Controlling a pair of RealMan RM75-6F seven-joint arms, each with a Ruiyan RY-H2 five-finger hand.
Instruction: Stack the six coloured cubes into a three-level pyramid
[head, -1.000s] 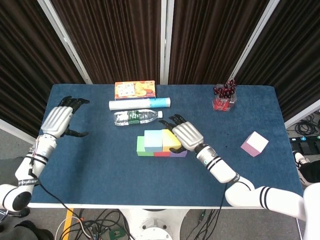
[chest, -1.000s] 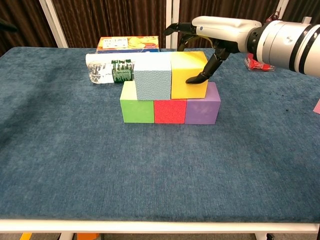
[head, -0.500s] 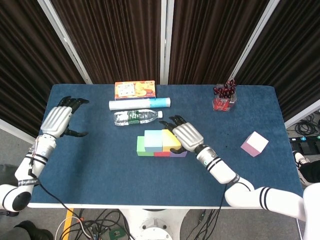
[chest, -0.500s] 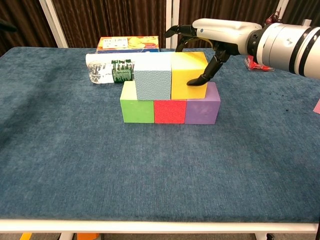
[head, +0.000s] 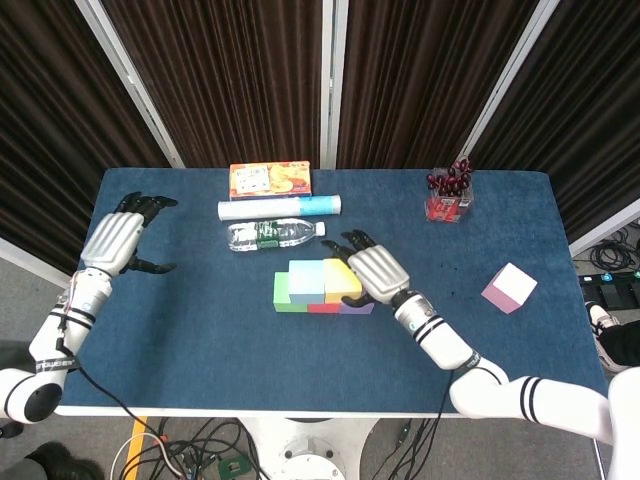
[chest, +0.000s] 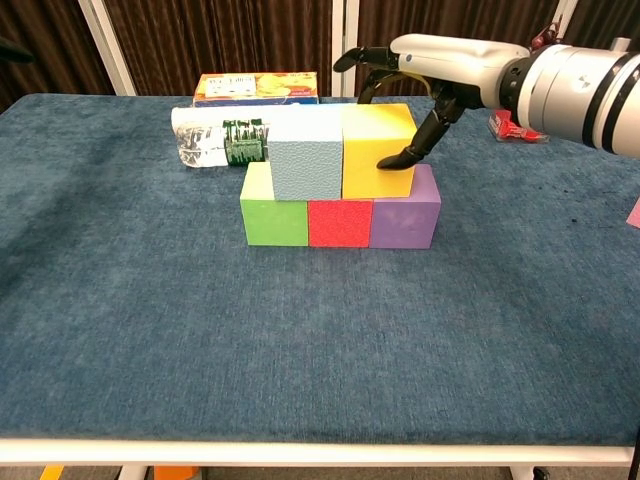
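Green (chest: 273, 221), red (chest: 339, 222) and purple (chest: 405, 215) cubes form a row on the blue table. A light blue cube (chest: 305, 155) and a yellow cube (chest: 375, 150) sit side by side on top of them. My right hand (chest: 430, 70) arches over the yellow cube, with its thumb tip at the cube's front face and its fingers spread behind; the cube rests on the row. A pink cube (head: 508, 288) lies alone at the right. My left hand (head: 118, 240) hovers over the table's left with spread fingers, holding nothing.
Behind the stack lie a water bottle (head: 272, 234), a white and blue tube (head: 280, 207) and a snack box (head: 270, 179). A red pen holder (head: 449, 195) stands at the back right.
My right hand has shifted slightly to the right over the yellow cube, which has stayed put. The left hand has not moved.
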